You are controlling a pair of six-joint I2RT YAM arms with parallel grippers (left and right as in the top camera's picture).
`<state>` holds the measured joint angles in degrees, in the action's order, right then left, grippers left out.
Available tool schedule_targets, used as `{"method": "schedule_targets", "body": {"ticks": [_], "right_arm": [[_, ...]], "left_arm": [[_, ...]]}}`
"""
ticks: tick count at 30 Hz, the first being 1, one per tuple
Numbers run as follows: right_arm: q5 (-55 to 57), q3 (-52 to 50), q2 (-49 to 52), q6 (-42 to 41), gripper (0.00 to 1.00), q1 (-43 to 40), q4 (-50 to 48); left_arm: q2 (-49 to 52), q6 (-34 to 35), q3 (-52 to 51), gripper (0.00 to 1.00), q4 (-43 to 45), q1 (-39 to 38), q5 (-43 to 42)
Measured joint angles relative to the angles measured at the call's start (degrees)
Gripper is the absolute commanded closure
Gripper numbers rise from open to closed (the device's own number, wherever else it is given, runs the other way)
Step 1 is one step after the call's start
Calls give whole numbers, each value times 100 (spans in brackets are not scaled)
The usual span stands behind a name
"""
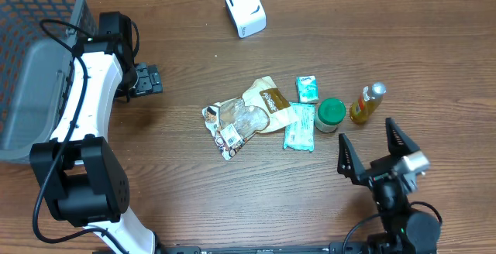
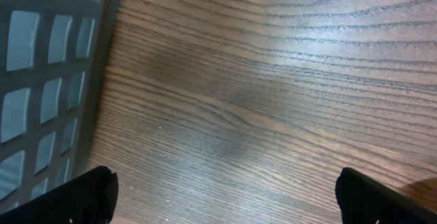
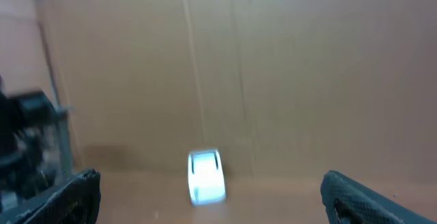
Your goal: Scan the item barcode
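Several grocery items lie in the middle of the table: a crumpled snack bag (image 1: pixel 240 118), a teal packet (image 1: pixel 300 127), a small teal carton (image 1: pixel 308 90), a green-lidded jar (image 1: pixel 331 114) and a yellow bottle (image 1: pixel 367 103). The white scanner (image 1: pixel 245 8) stands at the far edge and shows blurred in the right wrist view (image 3: pixel 206 176). My right gripper (image 1: pixel 364 130) hovers open just in front of the jar and bottle, holding nothing. My left gripper (image 1: pixel 155 79) is open over bare wood at the left, far from the items.
A grey mesh basket (image 1: pixel 31 53) fills the left edge, and its wall (image 2: pixel 41 80) is close beside the left gripper (image 2: pixel 229 197). The right gripper (image 3: pixel 210 200) faces a brown wall beyond the table.
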<state>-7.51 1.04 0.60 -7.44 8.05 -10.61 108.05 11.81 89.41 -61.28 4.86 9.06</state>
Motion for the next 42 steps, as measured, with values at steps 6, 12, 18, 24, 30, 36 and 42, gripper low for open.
{"method": "schedule_targets", "body": {"ticks": [6, 12, 18, 24, 30, 36, 42], "right_arm": [[2, 2, 0, 0, 0, -15, 1375], [0, 2, 2, -2, 0, -15, 1493], [0, 2, 2, -2, 0, -15, 1495], [0, 2, 2, 396, 0, -15, 1495], [0, 2, 2, 1097, 0, -15, 1493], [4, 2, 2, 1377, 0, -15, 1497], [2, 2, 2, 1440, 0, -15, 1495]], "left_arm": [[0, 0, 0, 0, -4, 0, 0], [0, 0, 0, 0, 0, 0, 0], [0, 0, 0, 0, 0, 0, 0], [0, 0, 0, 0, 0, 0, 0], [0, 2, 0, 0, 0, 0, 0], [0, 0, 0, 0, 0, 0, 0], [0, 2, 0, 0, 0, 0, 0]]}}
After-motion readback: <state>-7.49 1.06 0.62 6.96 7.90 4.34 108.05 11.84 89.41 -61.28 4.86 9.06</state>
